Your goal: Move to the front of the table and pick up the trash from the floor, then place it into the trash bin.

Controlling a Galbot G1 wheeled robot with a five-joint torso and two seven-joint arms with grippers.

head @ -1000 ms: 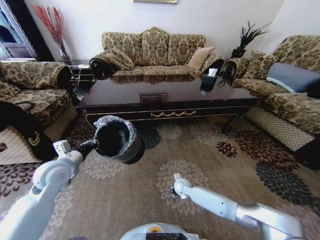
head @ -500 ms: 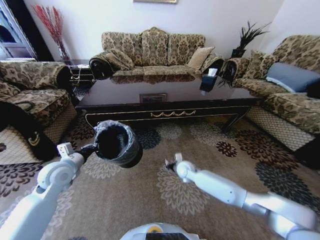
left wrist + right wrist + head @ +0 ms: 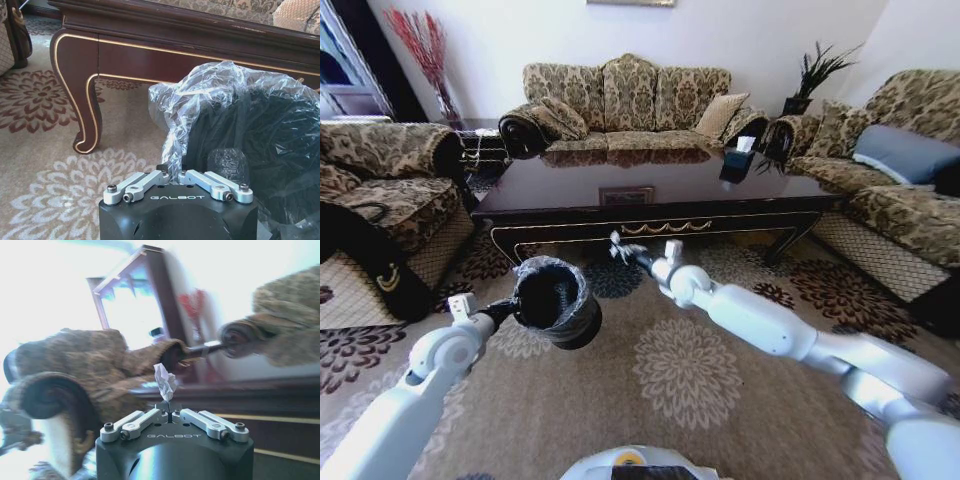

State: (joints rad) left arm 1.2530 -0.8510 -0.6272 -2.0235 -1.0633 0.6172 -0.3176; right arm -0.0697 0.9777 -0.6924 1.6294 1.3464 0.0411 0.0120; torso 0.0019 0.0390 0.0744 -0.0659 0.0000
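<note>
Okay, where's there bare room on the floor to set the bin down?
Open carpet lies in front of the table, between the two arms. It is crowded where the left gripper holds the trash bin and the right gripper holds the paper wad.

The right gripper (image 3: 616,247), pinching a white paper wad (image 3: 164,381), has risen from low over the floor (image 3: 720,390) to just in front of the table (image 3: 650,190). The trash bin (image 3: 556,301) has been lowered slightly.
</note>
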